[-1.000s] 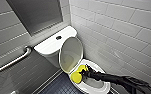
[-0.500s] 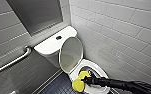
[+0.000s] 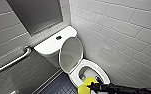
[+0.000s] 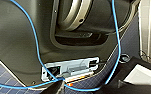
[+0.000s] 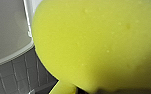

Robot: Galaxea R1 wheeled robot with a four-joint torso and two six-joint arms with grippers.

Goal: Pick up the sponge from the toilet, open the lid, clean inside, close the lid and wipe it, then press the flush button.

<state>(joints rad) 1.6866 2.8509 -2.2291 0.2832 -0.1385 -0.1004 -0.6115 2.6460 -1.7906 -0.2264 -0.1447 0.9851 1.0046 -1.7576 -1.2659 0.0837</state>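
Sponge: the yellow sponge point(image 3: 86, 83) is sitting in the right hand point(image 3: 91, 86), bulging out on both sides of it. In the right wrist view it is looming close point(image 5: 103, 45).
Hand: the right hand is clamping the sponge, with its dark arm reaching in from the right.
Bowl: the toilet point(image 3: 104, 75) is lying open just beyond and beneath the hand, its hollow showing grey and shadowed. The sponge is hanging over the near rim, and I cannot tell whether it is touching.
Lid: the lid point(image 3: 71, 53) is standing raised beyond the hand, leaning back toward the tank point(image 3: 49, 45).
Flush button: the flush button point(image 3: 58, 37) is sitting on the tank top, farther from the hand than the lid.
Surroundings: a grab bar point(image 3: 13, 61) is running along the wall well left of the hand. The dark tiled floor point(image 3: 58, 86) is lying just left of it.
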